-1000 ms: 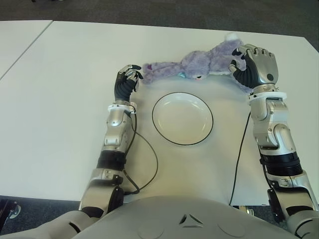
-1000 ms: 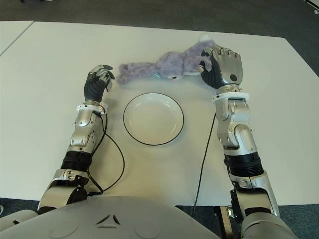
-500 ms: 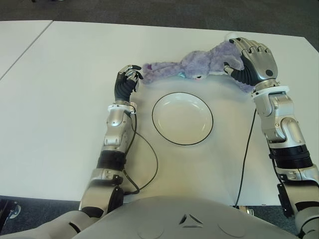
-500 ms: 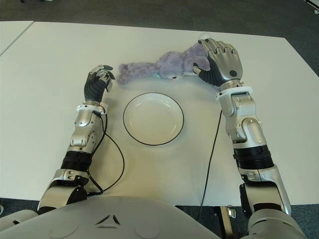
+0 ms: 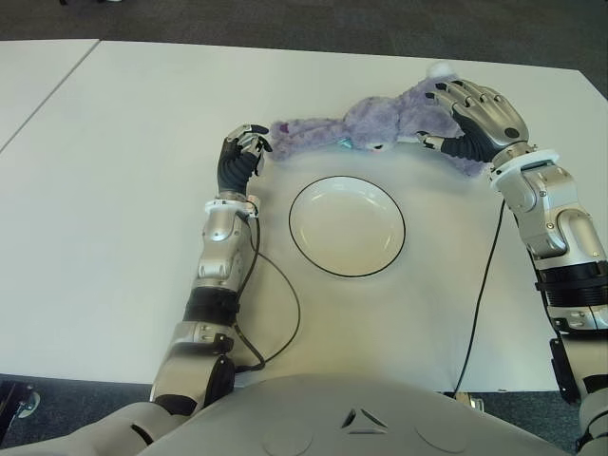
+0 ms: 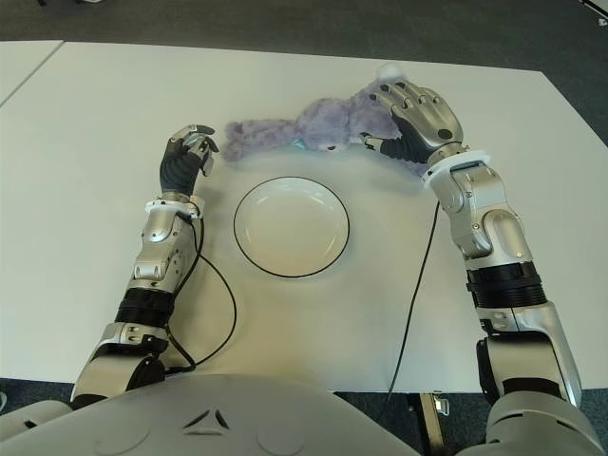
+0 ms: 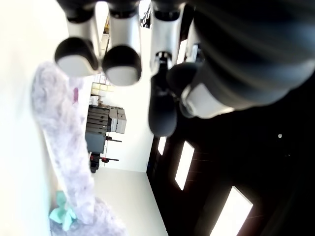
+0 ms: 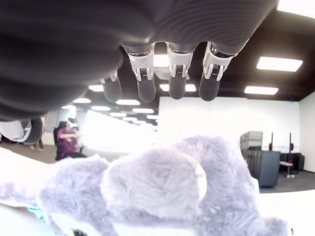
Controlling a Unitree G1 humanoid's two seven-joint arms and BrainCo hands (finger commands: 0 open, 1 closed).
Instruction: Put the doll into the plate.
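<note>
Now the right hand (image 5: pixel 475 119) has opened over the fluffy purple plush doll (image 5: pixel 366 123), its fingers spread above the body end instead of curled beside it, so a grasp looks imminent. That doll lies on the white desk (image 5: pixel 114 190) just beyond the empty black-rimmed white plate (image 5: pixel 347 226). Curled and empty, the left hand (image 5: pixel 240 152) shows at its other end; contact there is unclear.

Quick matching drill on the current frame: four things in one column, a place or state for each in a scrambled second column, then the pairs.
1. doll
2. plate
3. left hand
4. right hand

A. fingers spread over the doll's far end
B. curled beside the doll's near tip, holding nothing
C. empty, nearer the robot than the doll
D. lying stretched on the table

Pairs: 1-D, 2-C, 3-B, 4-A
</note>
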